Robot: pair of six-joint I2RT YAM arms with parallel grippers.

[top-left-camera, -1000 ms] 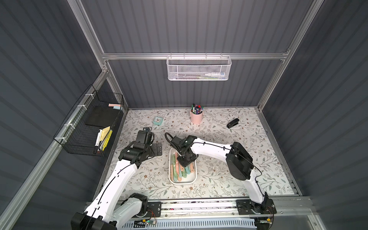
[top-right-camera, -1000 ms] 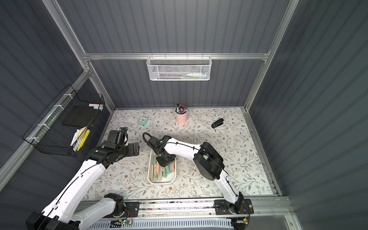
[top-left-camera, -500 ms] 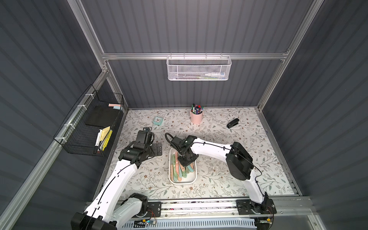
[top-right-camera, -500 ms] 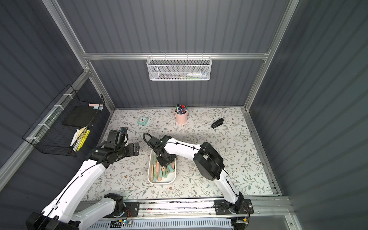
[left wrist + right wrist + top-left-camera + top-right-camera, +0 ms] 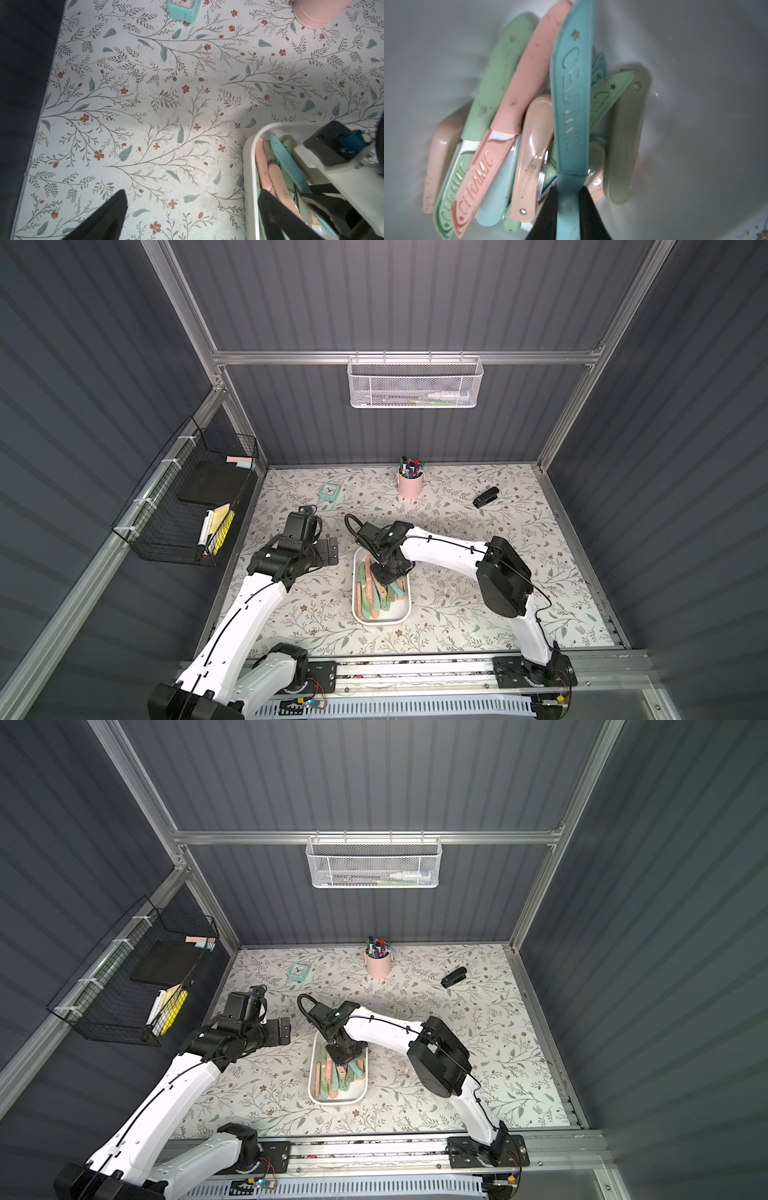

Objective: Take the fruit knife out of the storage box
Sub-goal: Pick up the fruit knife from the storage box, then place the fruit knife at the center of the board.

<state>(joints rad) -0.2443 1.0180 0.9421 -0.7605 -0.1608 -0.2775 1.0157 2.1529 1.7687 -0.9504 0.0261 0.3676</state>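
— So, what are the right gripper's [image 5: 568, 188] fingers [image 5: 546, 216] doing now?
— They have drawn in from a wider stance. Now they pinch the handle of the teal fruit knife [image 5: 571, 93], one black finger touching each flank.
— And the knife itself?
— Just being lifted. It is held just above the heap, over a pink knife [image 5: 517, 83] and a green knife [image 5: 496, 76]. All of them are inside the storage box [image 5: 381, 621], which sits on the floral table [image 5: 457, 497] between the two arms.
— Has the arm moved?
— Hardly. In both top views the wrist hangs over the box's far end, as it did a second ago. The fingers have changed, and the arm has just begun to rise.
— Meaning?
— I'd judge the grasp is made and the lift has begun. The blade cover overlaps its neighbours, so a straight rise seems wise, or one may drag along.
— The left gripper [image 5: 191, 220]?
— Spread wide and empty, hovering over bare table just beside the box.
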